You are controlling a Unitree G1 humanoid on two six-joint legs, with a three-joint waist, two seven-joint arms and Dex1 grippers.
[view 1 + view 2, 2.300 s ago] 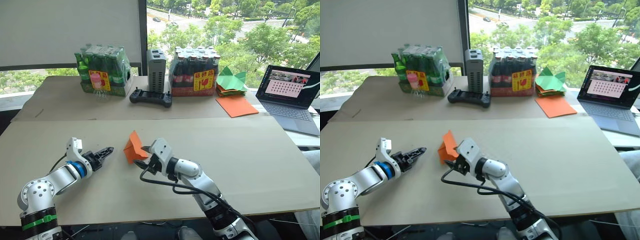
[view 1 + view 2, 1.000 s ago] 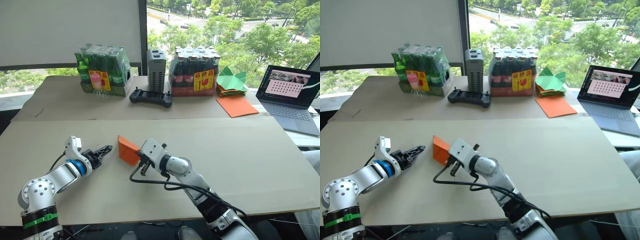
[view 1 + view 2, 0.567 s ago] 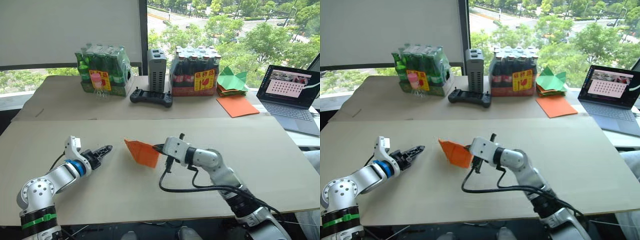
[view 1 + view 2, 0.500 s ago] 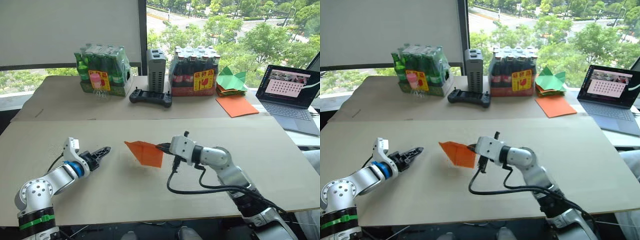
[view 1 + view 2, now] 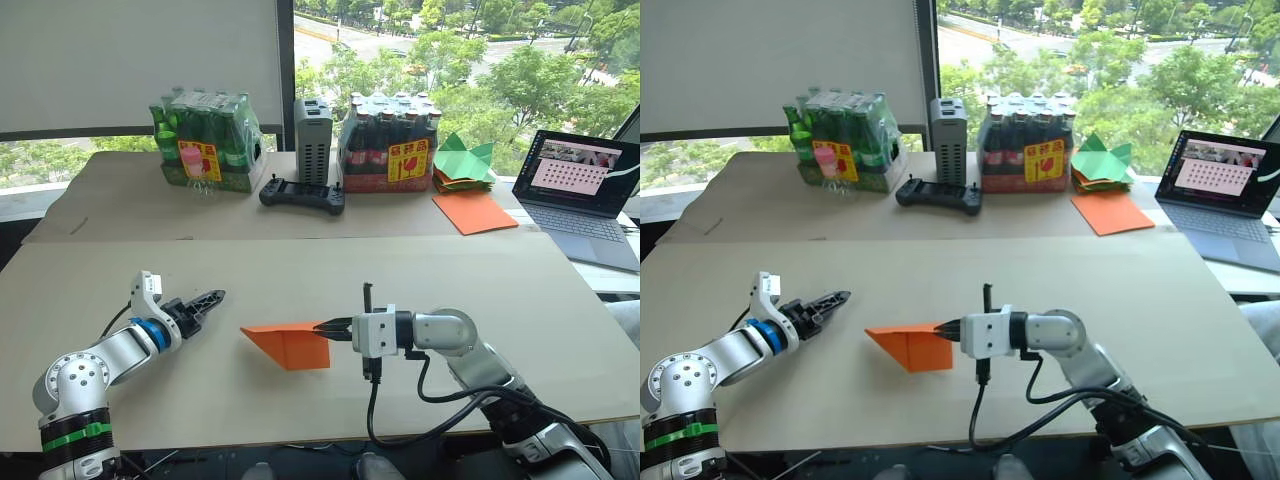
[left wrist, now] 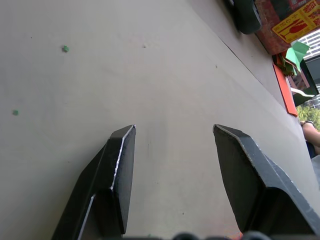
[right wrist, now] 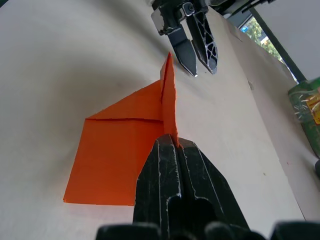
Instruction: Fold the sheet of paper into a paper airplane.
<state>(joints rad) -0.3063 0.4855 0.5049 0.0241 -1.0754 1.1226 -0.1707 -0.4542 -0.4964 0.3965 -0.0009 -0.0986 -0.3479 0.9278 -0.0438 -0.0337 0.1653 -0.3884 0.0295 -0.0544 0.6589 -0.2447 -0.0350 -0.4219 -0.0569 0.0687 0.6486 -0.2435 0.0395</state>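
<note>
right claw is pinching the raised fold of the paper airplane, fingers pressed together on it. the orange wedge is held up off the table, nose pointing toward 9 o'clock. left claw is hovering spread and empty at about 10 o'clock from the nose, apart from it.

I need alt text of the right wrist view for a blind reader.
The right hand is shut on the raised fold of the orange paper airplane, whose flat wing is held above the table. Beyond its nose, the left hand is open.
</note>
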